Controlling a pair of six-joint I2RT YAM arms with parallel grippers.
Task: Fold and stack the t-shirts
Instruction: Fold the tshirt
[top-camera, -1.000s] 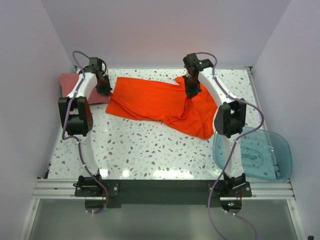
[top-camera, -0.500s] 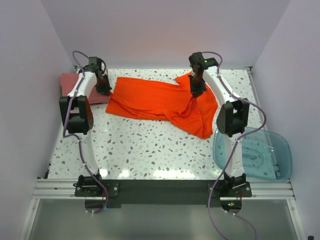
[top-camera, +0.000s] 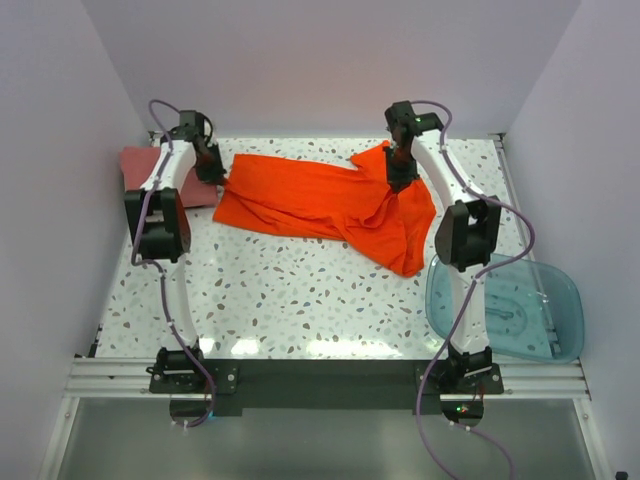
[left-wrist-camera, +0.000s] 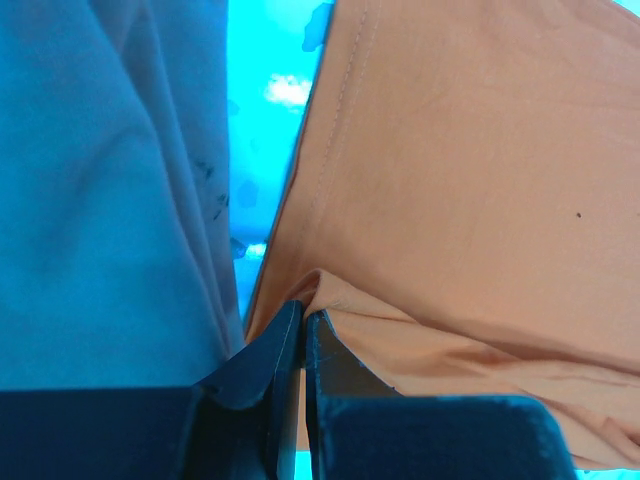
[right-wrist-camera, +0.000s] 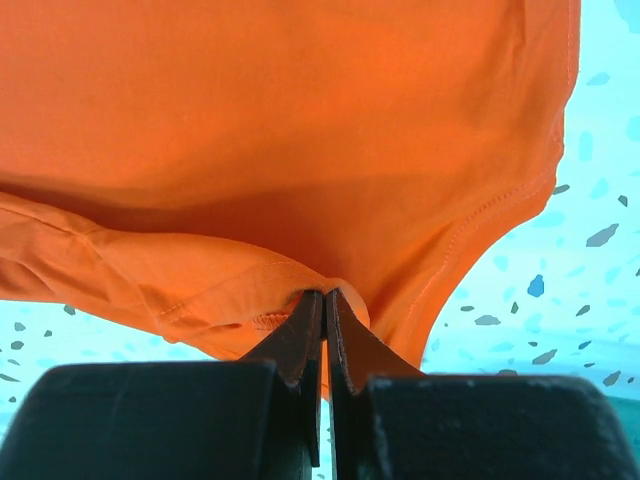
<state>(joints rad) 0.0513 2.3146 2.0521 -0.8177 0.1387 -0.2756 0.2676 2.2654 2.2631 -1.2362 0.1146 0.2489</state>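
Count: two t-shirts, two claws and one tub shared a speckled white bench (top-camera: 300, 300).
Tub: the translucent blue plastic tub (top-camera: 545, 275) sat at the bench's near right corner, overhanging the edge; both shirts lay outside it.
Orange shirt: the bright orange-red cloth t-shirt (top-camera: 310, 200) sprawled, creased, across the far half of the bench, bunched at its right end.
Pink shirt: the dusty pink-red cloth t-shirt (top-camera: 135, 165) lay flat in the far left corner, just beside the orange one.
Left claw (left-wrist-camera: 303, 315): pinched tight on the orange shirt's left edge.
Right claw (right-wrist-camera: 323, 297): clamped on a fold at the orange shirt's right end.
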